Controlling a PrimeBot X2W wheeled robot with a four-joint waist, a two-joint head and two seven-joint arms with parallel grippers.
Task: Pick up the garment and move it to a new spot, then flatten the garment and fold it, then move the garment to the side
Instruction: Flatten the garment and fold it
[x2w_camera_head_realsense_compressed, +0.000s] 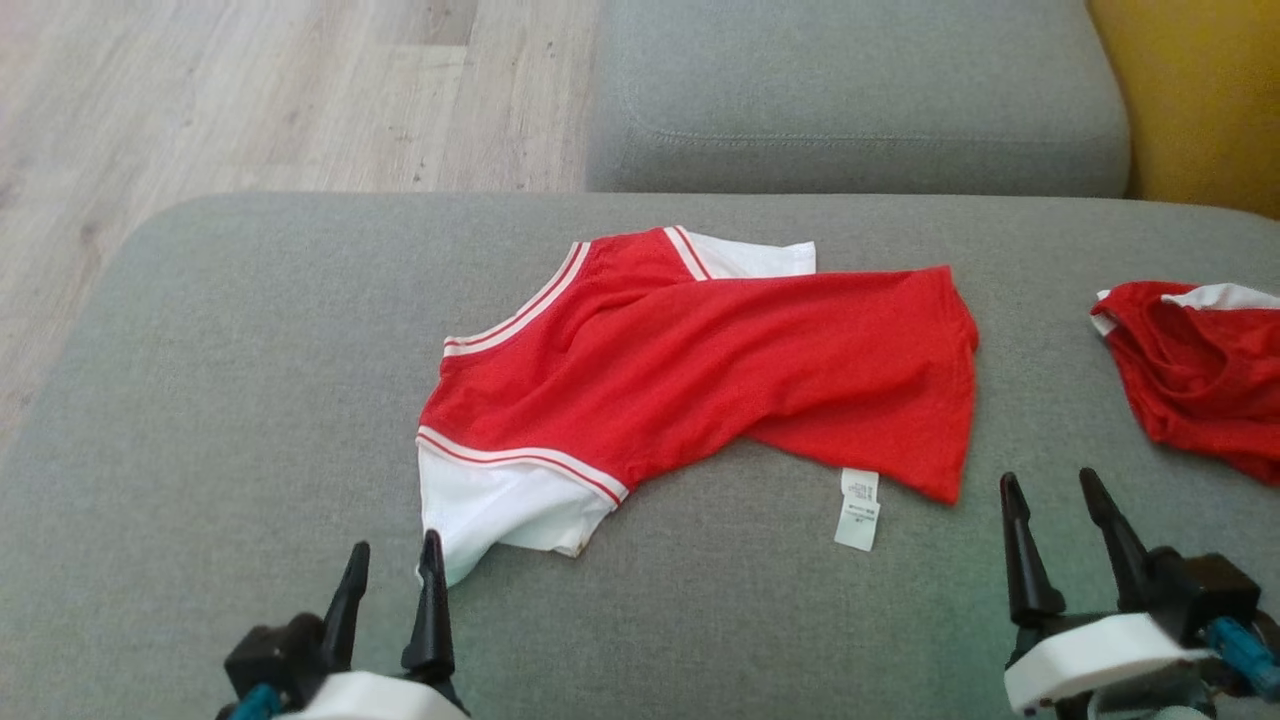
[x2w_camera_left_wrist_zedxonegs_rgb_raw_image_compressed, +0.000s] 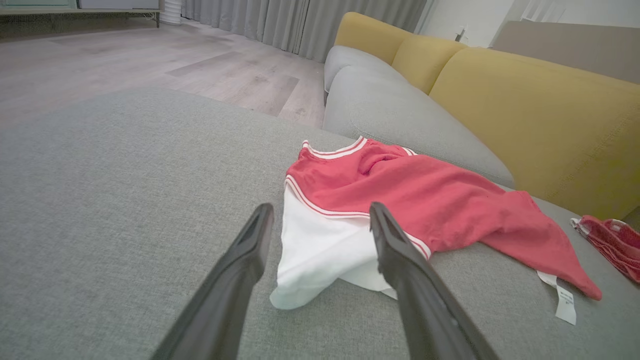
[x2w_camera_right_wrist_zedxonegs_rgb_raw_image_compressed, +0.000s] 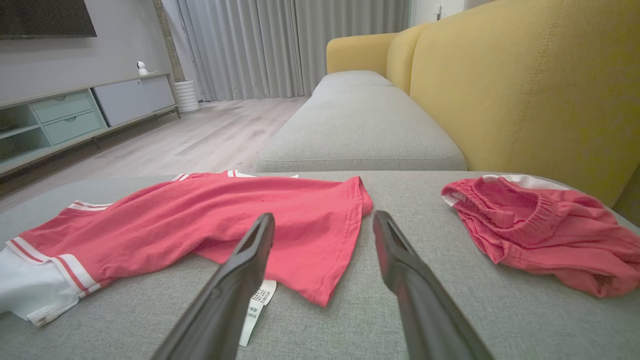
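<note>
A red T-shirt (x2w_camera_head_realsense_compressed: 700, 370) with white sleeves and striped trim lies spread but rumpled on the grey sofa seat (x2w_camera_head_realsense_compressed: 250, 400), its white care label (x2w_camera_head_realsense_compressed: 858, 508) sticking out at the near hem. The same garment (x2w_camera_left_wrist_zedxonegs_rgb_raw_image_compressed: 410, 200) (x2w_camera_right_wrist_zedxonegs_rgb_raw_image_compressed: 225, 220) appears in both wrist views. My left gripper (x2w_camera_head_realsense_compressed: 395, 560) is open at the lower left, its fingertips just at the edge of the near white sleeve (x2w_camera_left_wrist_zedxonegs_rgb_raw_image_compressed: 320, 250), nothing between them. At the lower right my right gripper (x2w_camera_head_realsense_compressed: 1055, 490) stands open, a little short of the shirt's hem corner, holding nothing.
A second red garment (x2w_camera_head_realsense_compressed: 1200, 370) (x2w_camera_right_wrist_zedxonegs_rgb_raw_image_compressed: 540, 230), crumpled with a white edge, lies at the right of the seat. Another grey seat cushion (x2w_camera_head_realsense_compressed: 860, 100) sits beyond, a yellow backrest (x2w_camera_right_wrist_zedxonegs_rgb_raw_image_compressed: 525, 90) to the right, and wooden floor (x2w_camera_head_realsense_compressed: 250, 90) off the left edge.
</note>
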